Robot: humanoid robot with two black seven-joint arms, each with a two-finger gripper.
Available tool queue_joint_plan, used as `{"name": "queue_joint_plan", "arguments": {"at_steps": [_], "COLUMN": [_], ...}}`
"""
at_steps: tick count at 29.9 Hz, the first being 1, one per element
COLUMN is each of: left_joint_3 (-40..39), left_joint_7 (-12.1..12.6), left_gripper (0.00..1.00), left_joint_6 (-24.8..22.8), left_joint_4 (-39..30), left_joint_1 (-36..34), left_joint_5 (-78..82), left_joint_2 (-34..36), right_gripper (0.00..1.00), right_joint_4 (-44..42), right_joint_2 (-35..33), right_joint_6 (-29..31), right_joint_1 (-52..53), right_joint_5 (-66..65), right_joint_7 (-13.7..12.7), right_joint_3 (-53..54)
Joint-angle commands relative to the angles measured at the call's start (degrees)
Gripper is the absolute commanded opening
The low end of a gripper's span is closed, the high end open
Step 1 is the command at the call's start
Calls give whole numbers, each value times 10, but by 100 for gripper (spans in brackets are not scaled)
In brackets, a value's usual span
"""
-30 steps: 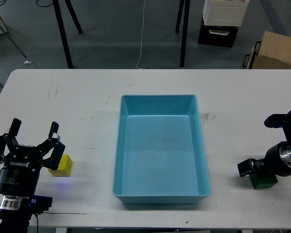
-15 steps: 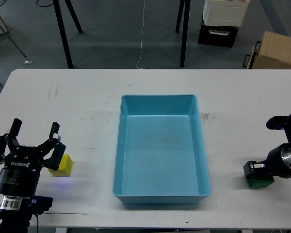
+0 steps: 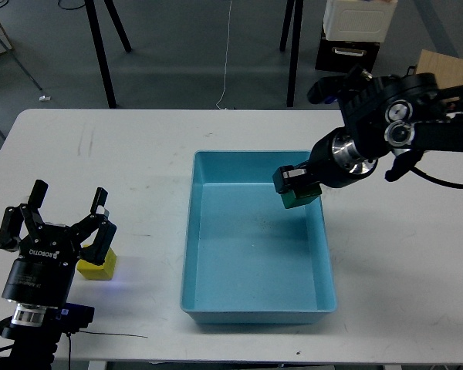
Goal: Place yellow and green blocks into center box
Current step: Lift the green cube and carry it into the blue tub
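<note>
The light blue center box (image 3: 255, 308) sits in the middle of the white table and holds nothing. My right gripper (image 3: 299, 185) is shut on the green block (image 3: 299, 197) and holds it in the air over the box's right rear part. The yellow block (image 3: 97, 266) lies on the table at the left. My left gripper (image 3: 65, 218) is open, its fingers standing up just behind and above the yellow block, not touching it as far as I can tell.
The table's front edge runs close below the box. Beyond the far edge stand black stand legs (image 3: 100, 54), a black-and-white case (image 3: 351, 35) and a cardboard box (image 3: 447, 69) on the floor.
My right gripper has lifted the green block from the table at the right and carried it up and left over the box. My left gripper has shifted slightly right towards the yellow block.
</note>
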Motion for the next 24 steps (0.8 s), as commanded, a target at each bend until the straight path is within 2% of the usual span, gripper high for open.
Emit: {"name": "queue_joint_plan", "arguments": {"at_steps": [1, 3, 6, 11, 13, 14, 17, 20, 24], "left_joint_3": [0, -1, -1, 1, 1, 1, 1, 1, 1], "left_joint_7": [0, 0, 0, 0, 0, 0, 0, 0, 0], "left_gripper": [100, 100, 100, 100, 100, 100, 100, 100, 100], "left_joint_6": [0, 0, 0, 0, 0, 0, 0, 0, 0], "left_joint_4": [0, 0, 0, 0, 0, 0, 0, 0, 0], "left_joint_1": [4, 5, 5, 5, 5, 5, 6, 5, 5], "left_joint_5": [1, 1, 1, 8, 16, 18, 19, 19, 19], "left_joint_2": [0, 0, 0, 0, 0, 0, 0, 0, 0], "right_gripper": [1, 1, 5, 37, 67, 72, 80, 95, 95], "right_joint_4": [-63, -79, -80, -80, -80, -80, -81, -84, -94], "right_joint_2": [106, 138, 147, 147, 147, 147, 147, 147, 142], "right_joint_6": [-24, -31, -33, -50, -62, -65, -67, -67, -69], "right_joint_1": [-42, -59, -66, -66, -66, -66, -66, -63, -58], "right_joint_5": [2, 1, 1, 2, 2, 2, 4, 8, 26], "right_joint_7": [1, 0, 1, 1, 0, 0, -1, -1, 0], "right_joint_3": [-24, -39, -56, -60, -60, -61, -58, -55, -45]}}
